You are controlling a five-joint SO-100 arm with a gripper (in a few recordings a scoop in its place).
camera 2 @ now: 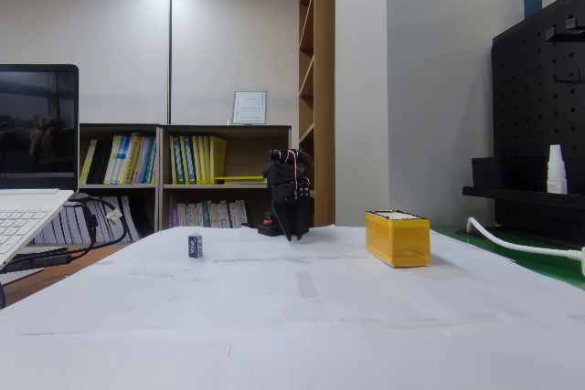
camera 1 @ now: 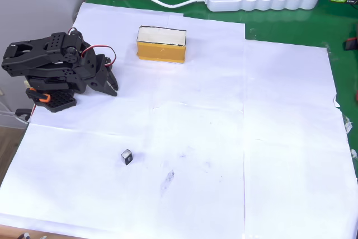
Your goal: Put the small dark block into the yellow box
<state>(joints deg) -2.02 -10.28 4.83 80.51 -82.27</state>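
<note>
Resting folded at its base, gripper (camera 1: pixel 109 85) with jaws together and holding nothing, well apart from the small dark block (camera 1: pixel 126 157). Sitting on white paper (camera 1: pixel 224 138) in the overhead view, block lying below the gripper tips and slightly right, pale face up. Standing above and right of the gripper, the yellow box (camera 1: pixel 161 44), open top showing cream. Judging by this, reaching down-picture toward the block first, then carrying back past the gripper's rest spot to the box.
</note>
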